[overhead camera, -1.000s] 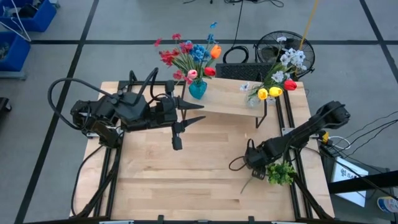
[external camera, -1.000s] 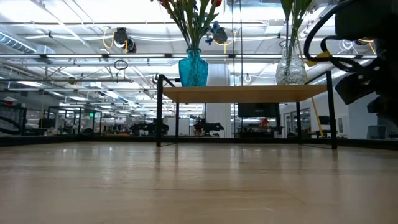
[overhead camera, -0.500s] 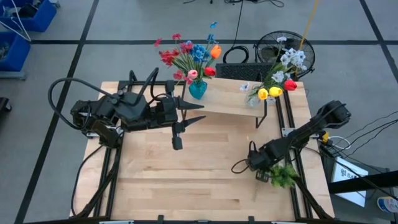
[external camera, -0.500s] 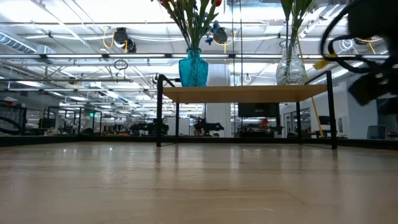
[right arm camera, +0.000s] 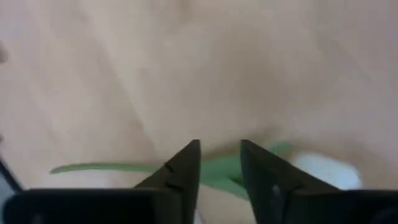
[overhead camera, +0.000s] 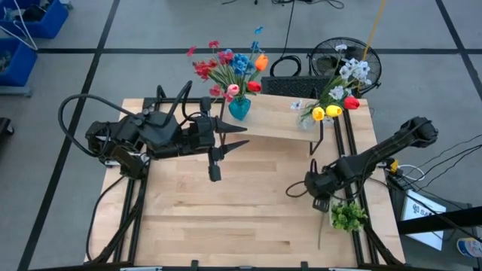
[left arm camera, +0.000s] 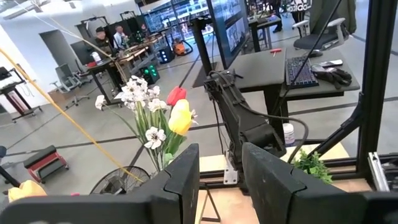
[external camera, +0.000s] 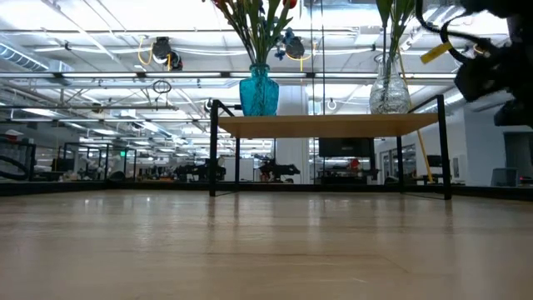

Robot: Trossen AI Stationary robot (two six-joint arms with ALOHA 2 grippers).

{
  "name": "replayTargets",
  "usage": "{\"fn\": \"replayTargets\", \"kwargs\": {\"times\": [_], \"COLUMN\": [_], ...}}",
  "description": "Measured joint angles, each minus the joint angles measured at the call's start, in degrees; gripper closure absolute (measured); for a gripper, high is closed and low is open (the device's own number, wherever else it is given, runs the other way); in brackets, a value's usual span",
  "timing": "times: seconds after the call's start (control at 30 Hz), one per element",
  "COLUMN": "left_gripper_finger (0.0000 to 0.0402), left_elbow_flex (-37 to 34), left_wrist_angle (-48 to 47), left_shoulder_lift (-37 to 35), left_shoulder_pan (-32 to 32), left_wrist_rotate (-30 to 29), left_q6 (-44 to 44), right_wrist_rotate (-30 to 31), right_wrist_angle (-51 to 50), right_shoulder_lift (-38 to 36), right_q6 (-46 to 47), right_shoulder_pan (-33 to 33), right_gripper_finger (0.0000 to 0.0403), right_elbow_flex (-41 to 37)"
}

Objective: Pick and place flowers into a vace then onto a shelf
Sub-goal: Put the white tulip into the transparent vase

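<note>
The flowers point(overhead camera: 230, 66) already stand in 2 vases on the shelf point(overhead camera: 275, 126), at the upper middle of the high view: a red, pink, blue and orange bunch in a blue vase point(overhead camera: 239, 108) at the shelf's left end, and a white, yellow and red bunch point(overhead camera: 340, 89) in a clear vase point(overhead camera: 306, 120) at its right end. In the low view the blue vase point(external camera: 259, 92) and the clear vase point(external camera: 388, 90) sit on the light-wood board point(external camera: 329, 125), which rests on thin black legs.

The right gripper point(overhead camera: 319, 200) is at the lower right of the high view, low over the table point(overhead camera: 241, 211), with a leafy green clump point(overhead camera: 348, 216) just below it near the table's right edge. In the right wrist view its fingers point(right arm camera: 180, 168) stand slightly apart with a green stem or leaf showing in the gap; I cannot tell whether they pinch it.

The left gripper point(overhead camera: 226, 138) waits at the left of centre, just beside the shelf's left end, fingers slightly apart and holding nothing.

The tabletop is pale wood planking. Around it lies grey floor with dark lines, a black fan point(overhead camera: 343, 60) behind the shelf, and blue bins point(overhead camera: 22, 34) at the upper left. The low view shows a wide hall with ceiling lights.
</note>
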Motion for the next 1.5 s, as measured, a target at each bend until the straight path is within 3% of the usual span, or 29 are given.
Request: {"fn": "replayTargets", "kwargs": {"times": [0.2, 0.3, 0.43, 0.6, 0.97, 1.23, 1.5], "left_gripper_finger": [0.0272, 0.0273, 0.0272, 0.0272, 0.0273, 0.0272, 0.0273], "left_elbow_flex": [0.0, 0.0, 0.0, 0.0, 0.0, 0.0, 0.0], "left_wrist_angle": [-0.1, -0.1, -0.1, -0.1, 0.0, 0.0, 0.0], "left_shoulder_lift": [0.0, 0.0, 0.0, 0.0, 0.0, 0.0, 0.0], "left_shoulder_pan": [0.0, 0.0, 0.0, 0.0, 0.1, 0.1, 0.0], "left_wrist_rotate": [0.0, 0.0, 0.0, 0.1, 0.1, 0.1, 0.1], "left_q6": [-2.6, -3.0, -3.3, -4.7, -4.1, -4.2, -4.3], "right_wrist_rotate": [0.0, 3.5, 5.9, 1.1, 3.2, 3.9, 8.0], "right_wrist_angle": [-11.4, -10.9, -4.3, 2.6, 0.8, -15.0, -11.8], "right_shoulder_lift": [1.0, 2.2, 4.4, 7.6, 4.4, 3.0, 2.7], "right_q6": [6.0, 6.1, 5.9, 10.1, 8.6, 17.3, 20.5], "right_shoulder_pan": [0.6, 0.4, -0.4, -0.5, -1.2, -1.3, -1.7], "right_gripper_finger": [0.0237, 0.0227, 0.0229, 0.0243, 0.0237, 0.0227, 0.0228], "right_elbow_flex": [0.0, 0.0, -1.1, -5.5, -2.4, -1.9, -2.1]}}
